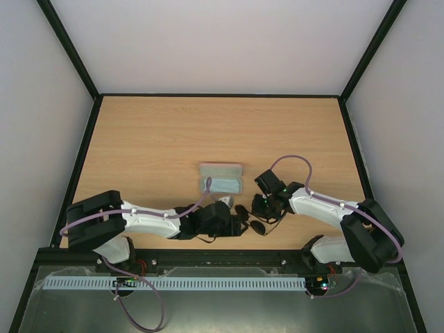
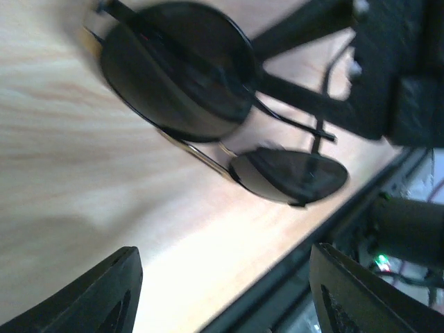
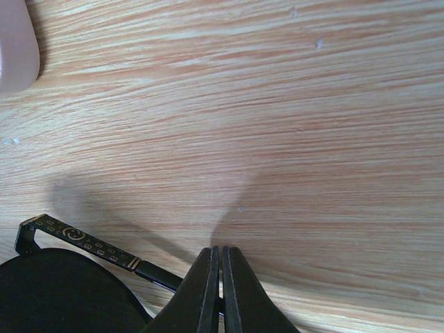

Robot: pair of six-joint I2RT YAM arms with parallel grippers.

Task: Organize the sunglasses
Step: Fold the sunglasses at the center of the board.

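The sunglasses (image 1: pixel 251 222) lie on the wooden table near its front edge, between my two grippers. In the left wrist view both round dark lenses (image 2: pixel 182 73) show, with thin temple arms crossing them. My left gripper (image 1: pixel 238 220) is open just left of them; its fingers (image 2: pixel 111 295) stand wide apart over bare wood with nothing between them. My right gripper (image 3: pixel 220 258) is shut on a slim patterned temple arm (image 3: pixel 87 244) of the sunglasses, low over the table. A dark lens (image 3: pixel 55 295) fills the lower left corner of the right wrist view.
The open case (image 1: pixel 220 177), with a light blue cloth in it, sits just behind the grippers; its pink corner (image 3: pixel 12 48) shows in the right wrist view. The table's black front rail (image 2: pixel 326 236) runs close beside the sunglasses.
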